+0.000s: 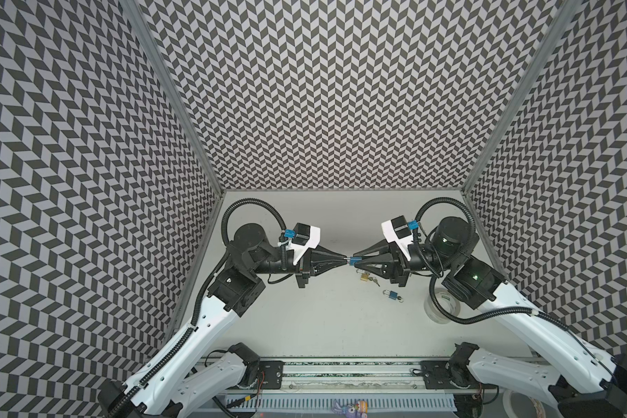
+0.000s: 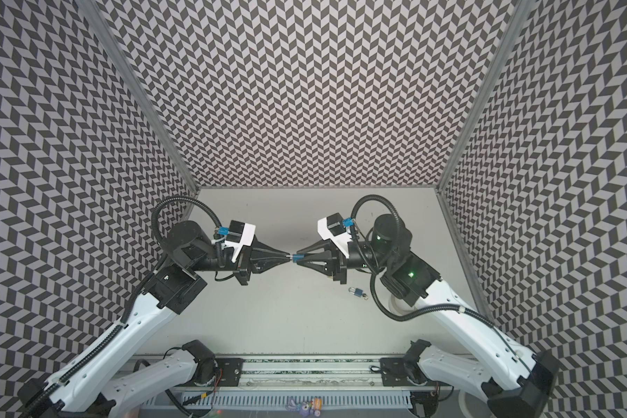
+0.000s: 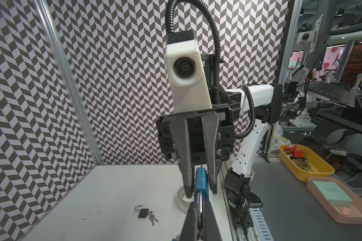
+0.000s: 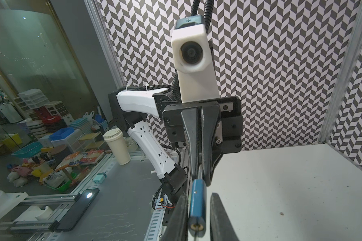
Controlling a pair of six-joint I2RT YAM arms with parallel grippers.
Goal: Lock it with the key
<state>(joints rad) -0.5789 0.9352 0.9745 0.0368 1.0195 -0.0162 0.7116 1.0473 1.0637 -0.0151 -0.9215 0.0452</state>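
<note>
Blue padlock point(image 4: 197, 203) shackle mostly inside left fingers point(image 4: 193, 141)

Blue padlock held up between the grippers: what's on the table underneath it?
A brass padlock with keys lies on the table almost beneath the held blue padlock, partly hidden by the right gripper. A second blue padlock lies farther off.

Blue padlock point(image 1: 355, 259), black-and-white chevron walls point(image 1: 341, 90)

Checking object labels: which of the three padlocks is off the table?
The blue padlock held up by its shackle in the left end effector. The brass padlock and the other blue padlock both lie on the table.
</note>
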